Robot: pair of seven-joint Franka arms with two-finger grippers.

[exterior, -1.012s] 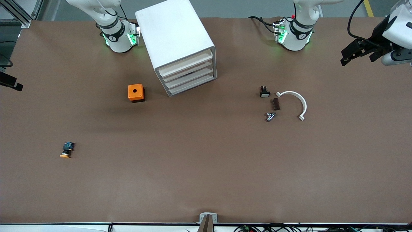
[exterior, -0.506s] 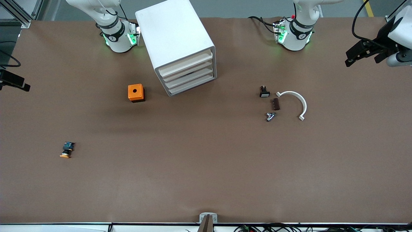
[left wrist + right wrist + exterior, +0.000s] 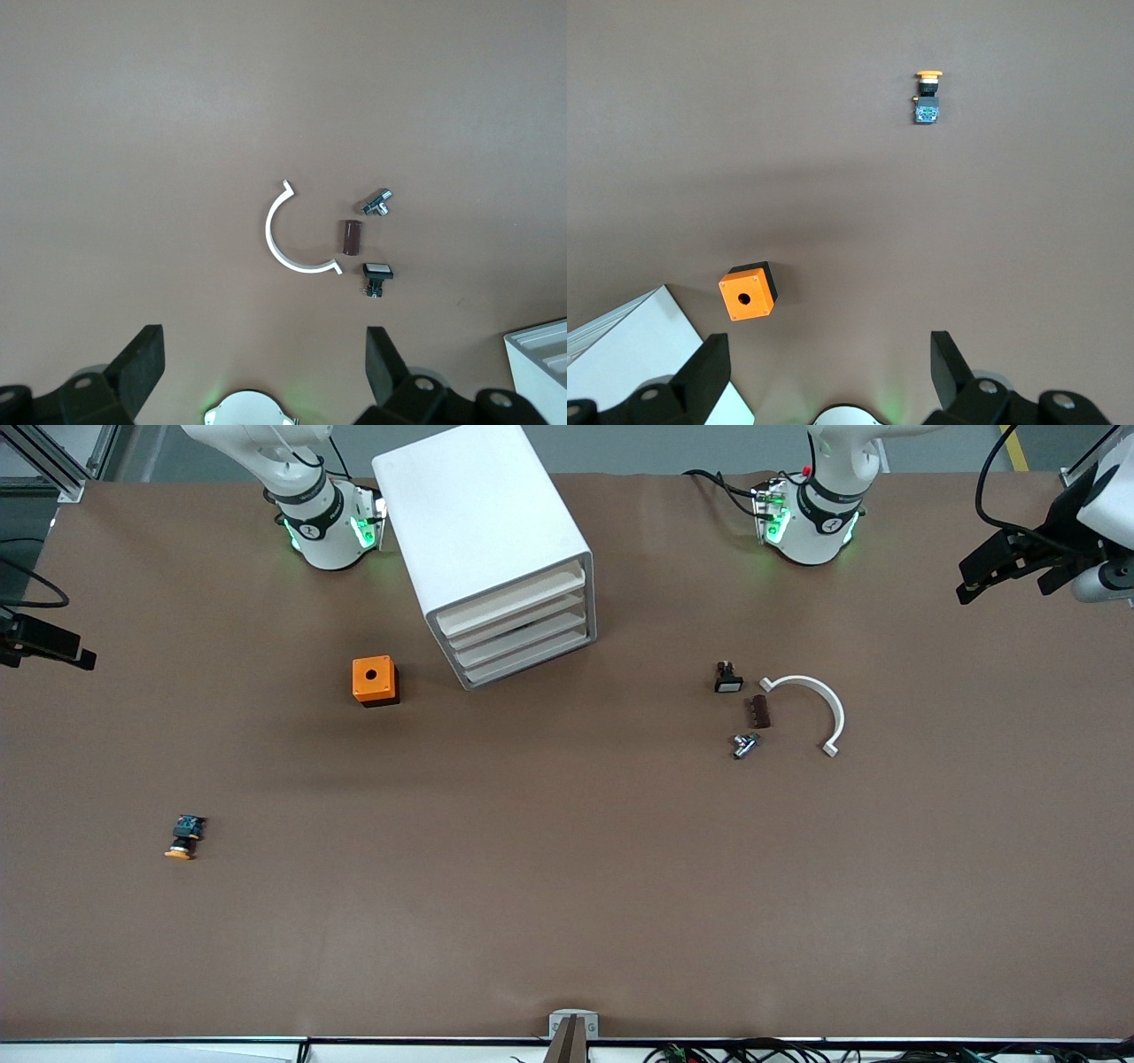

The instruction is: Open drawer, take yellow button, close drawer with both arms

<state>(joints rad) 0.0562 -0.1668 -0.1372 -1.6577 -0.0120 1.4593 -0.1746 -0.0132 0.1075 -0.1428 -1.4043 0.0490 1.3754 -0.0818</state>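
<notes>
The white cabinet (image 3: 483, 531) stands between the two arm bases. Its top drawer (image 3: 512, 597) sits pushed in, like the three below it. The button (image 3: 183, 839), orange cap and black-and-blue body, lies on the table toward the right arm's end, near the front camera; it also shows in the right wrist view (image 3: 927, 97). My right gripper (image 3: 53, 648) (image 3: 828, 363) hangs open and empty over its end of the table. My left gripper (image 3: 1010, 577) (image 3: 263, 363) hangs open and empty over the other end.
An orange cube with a hole (image 3: 375, 680) (image 3: 747, 293) sits beside the cabinet. A white arc (image 3: 813, 708) (image 3: 292, 241), a brown piece (image 3: 759, 711), a metal part (image 3: 744, 745) and a black-and-white part (image 3: 727, 678) lie toward the left arm's end.
My right gripper has moved a little inward over the table. My left gripper has drawn back a little toward its table end. Nothing on the table moved.
</notes>
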